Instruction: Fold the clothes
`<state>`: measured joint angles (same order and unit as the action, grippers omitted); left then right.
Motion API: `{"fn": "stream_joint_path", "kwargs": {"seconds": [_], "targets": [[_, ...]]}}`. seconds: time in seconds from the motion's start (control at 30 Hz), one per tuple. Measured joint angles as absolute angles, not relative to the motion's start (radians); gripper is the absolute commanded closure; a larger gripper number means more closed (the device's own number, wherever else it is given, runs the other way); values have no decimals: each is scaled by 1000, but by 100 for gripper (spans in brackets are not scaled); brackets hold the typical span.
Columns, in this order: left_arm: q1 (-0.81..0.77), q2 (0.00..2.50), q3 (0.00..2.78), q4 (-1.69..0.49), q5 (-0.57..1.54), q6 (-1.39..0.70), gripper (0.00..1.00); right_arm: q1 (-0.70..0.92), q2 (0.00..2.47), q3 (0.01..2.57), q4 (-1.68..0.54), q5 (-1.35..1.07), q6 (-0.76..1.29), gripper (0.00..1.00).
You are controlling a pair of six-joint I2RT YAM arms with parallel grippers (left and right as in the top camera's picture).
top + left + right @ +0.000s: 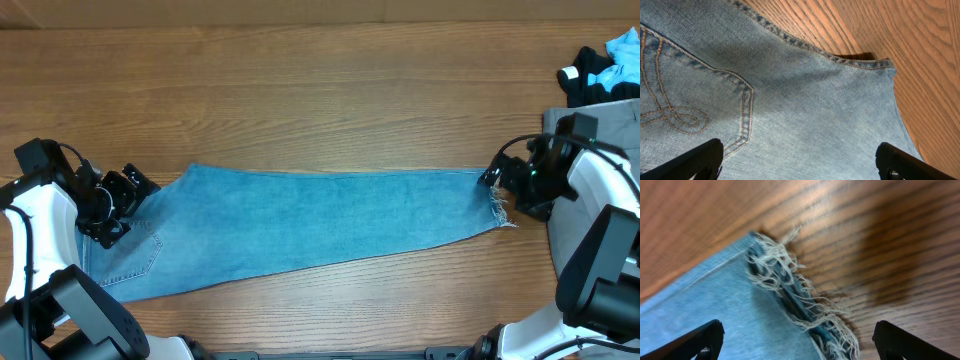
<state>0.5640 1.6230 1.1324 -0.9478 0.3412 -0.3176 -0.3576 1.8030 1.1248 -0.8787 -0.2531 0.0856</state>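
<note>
Light blue denim jeans (310,222) lie flat across the table, folded lengthwise, waistband at the left and frayed hem at the right. My left gripper (118,208) is open over the waistband end; the left wrist view shows the stitched back pocket (690,95) and the denim between the fingers (800,162). My right gripper (505,188) is open over the frayed hem (800,300), its fingers straddling the hem's edge (797,342). Plain grey trousers (585,190) lie at the right, partly under the right arm. Small black, white and cyan garments (605,70) are piled at the far right corner.
The wooden table (300,100) stretches behind the jeans. The arm bases stand at the front left (80,320) and front right (590,290).
</note>
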Motion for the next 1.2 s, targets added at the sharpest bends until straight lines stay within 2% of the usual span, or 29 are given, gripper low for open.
{"fn": "stream_joint_path", "kwargs": {"seconds": [0.2, 0.33, 0.57, 0.6, 0.73, 0.87, 0.9, 1.2], "targets": [[564, 1623, 1132, -947, 342, -314, 0, -358, 1789, 1044, -817, -286, 81, 3], [564, 1623, 1132, -947, 342, -314, 0, -358, 1771, 1011, -793, -306, 79, 14], [564, 1623, 1132, -947, 342, -314, 0, -343, 1766, 987, -790, -371, 78, 24], [564, 1623, 1132, -947, 342, -314, 0, -332, 1766, 986, -792, -379, 77, 34], [564, 1623, 1132, -947, 342, -314, 0, -289, 1768, 973, -793, -391, 83, 59], [564, 1623, 1132, -947, 341, -314, 0, -267, 1773, 965, -796, -349, 121, 92], [564, 1623, 1132, -947, 341, -313, 0, -267, 1774, 964, -797, -333, 130, 96], [564, 1623, 1132, -948, 338, -311, 0, -276, 1782, 1024, -926, -250, 222, 96]]}}
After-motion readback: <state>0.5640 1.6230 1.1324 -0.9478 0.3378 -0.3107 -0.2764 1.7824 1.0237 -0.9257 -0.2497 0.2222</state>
